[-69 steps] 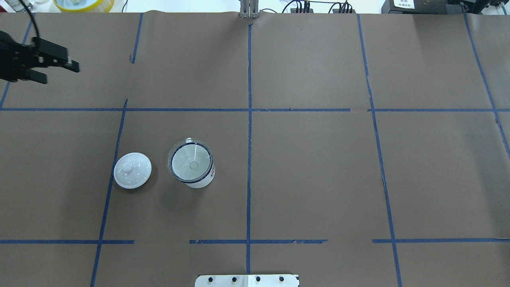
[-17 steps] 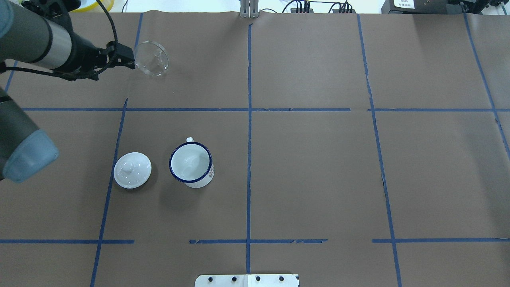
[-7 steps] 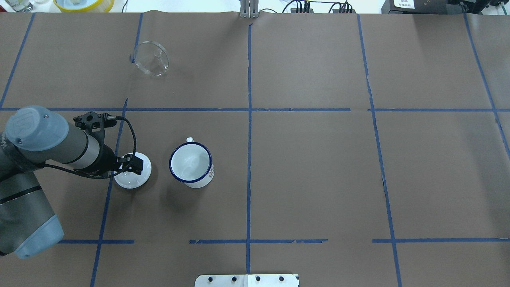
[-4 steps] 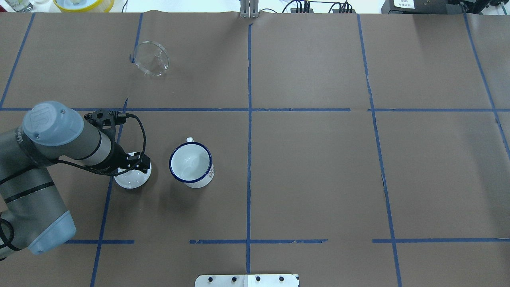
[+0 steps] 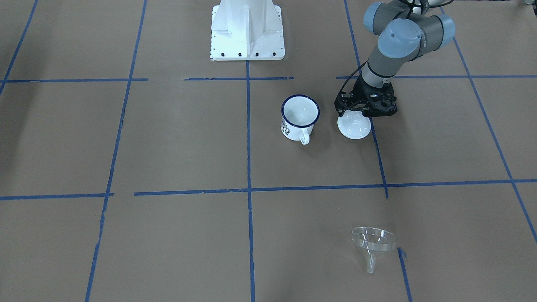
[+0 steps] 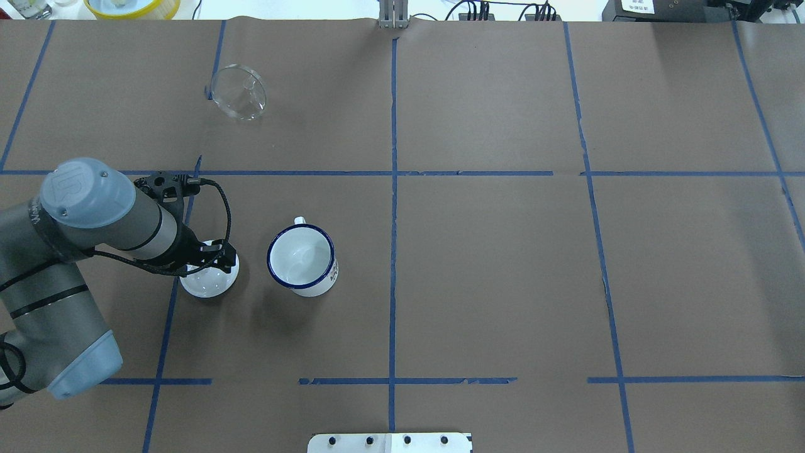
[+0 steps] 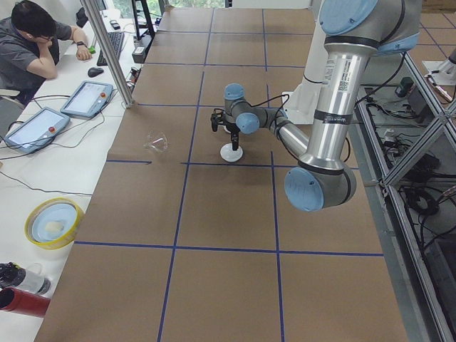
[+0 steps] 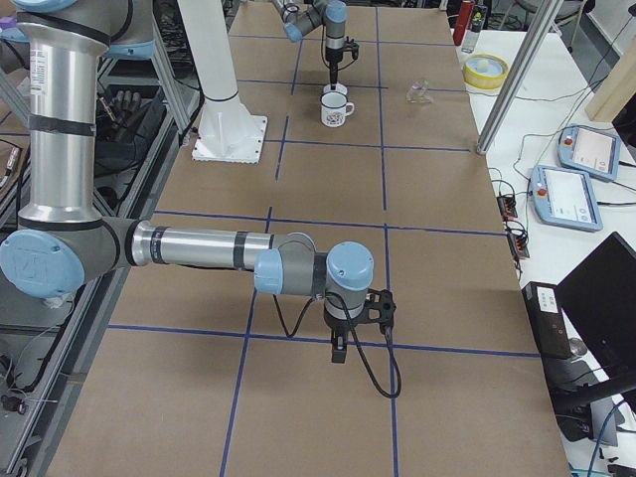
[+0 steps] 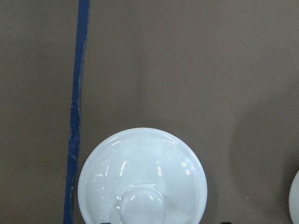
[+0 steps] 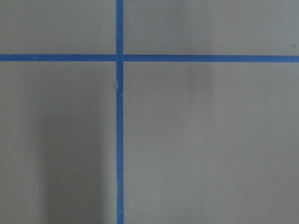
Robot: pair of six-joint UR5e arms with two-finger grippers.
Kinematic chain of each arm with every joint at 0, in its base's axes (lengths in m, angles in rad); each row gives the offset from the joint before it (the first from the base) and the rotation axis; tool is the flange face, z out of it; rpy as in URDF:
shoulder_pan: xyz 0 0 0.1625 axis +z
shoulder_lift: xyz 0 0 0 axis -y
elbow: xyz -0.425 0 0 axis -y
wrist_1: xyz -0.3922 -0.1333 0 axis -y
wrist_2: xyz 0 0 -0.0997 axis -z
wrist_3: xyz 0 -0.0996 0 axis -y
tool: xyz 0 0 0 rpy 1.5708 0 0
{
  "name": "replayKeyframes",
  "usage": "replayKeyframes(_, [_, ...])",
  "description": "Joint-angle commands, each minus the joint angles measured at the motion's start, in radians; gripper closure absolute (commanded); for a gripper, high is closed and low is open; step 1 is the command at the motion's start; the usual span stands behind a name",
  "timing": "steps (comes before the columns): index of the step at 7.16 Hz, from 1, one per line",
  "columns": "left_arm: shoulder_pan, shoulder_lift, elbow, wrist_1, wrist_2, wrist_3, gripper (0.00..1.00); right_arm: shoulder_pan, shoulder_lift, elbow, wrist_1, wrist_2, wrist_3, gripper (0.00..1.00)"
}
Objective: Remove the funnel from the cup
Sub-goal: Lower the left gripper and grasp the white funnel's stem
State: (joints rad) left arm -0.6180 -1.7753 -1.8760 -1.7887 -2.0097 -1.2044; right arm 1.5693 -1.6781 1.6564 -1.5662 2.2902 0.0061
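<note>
The clear funnel (image 6: pixel 238 92) lies on its side on the brown paper at the far left, apart from the cup; it also shows in the front-facing view (image 5: pixel 373 242). The white cup (image 6: pixel 302 258) with a blue rim stands upright and empty, its handle (image 5: pixel 305 137) pointing away from the robot. My left gripper (image 6: pixel 210 263) hangs open right over the white knobbed lid (image 6: pixel 202 284), left of the cup; the left wrist view shows the lid (image 9: pixel 142 177) directly below. My right gripper (image 8: pixel 338 353) shows only in the exterior right view, over bare paper; it is open.
The robot's white base plate (image 6: pixel 390 442) sits at the near table edge. A yellow-rimmed bowl (image 6: pixel 132 6) stands beyond the far left edge. An operator (image 7: pixel 35 43) sits at a side desk with tablets (image 7: pixel 85 98). Blue tape lines grid the paper.
The funnel, once in the cup, was set down at the far left and released. My left arm then came back over the white lid; in the last half second it barely moved.
</note>
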Motion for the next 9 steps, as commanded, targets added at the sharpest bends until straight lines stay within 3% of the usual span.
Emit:
replayKeyframes(1, [0.0, 0.0, 0.014, 0.0, 0.0, 0.002, 0.26, 0.0, 0.0, 0.0, 0.0, 0.0, 0.0, 0.0])
replayKeyframes(9, [-0.034, 0.0, 0.017, 0.002, 0.006, 0.006, 0.31, 0.0, 0.0, 0.0, 0.0, 0.0, 0.0, 0.0])
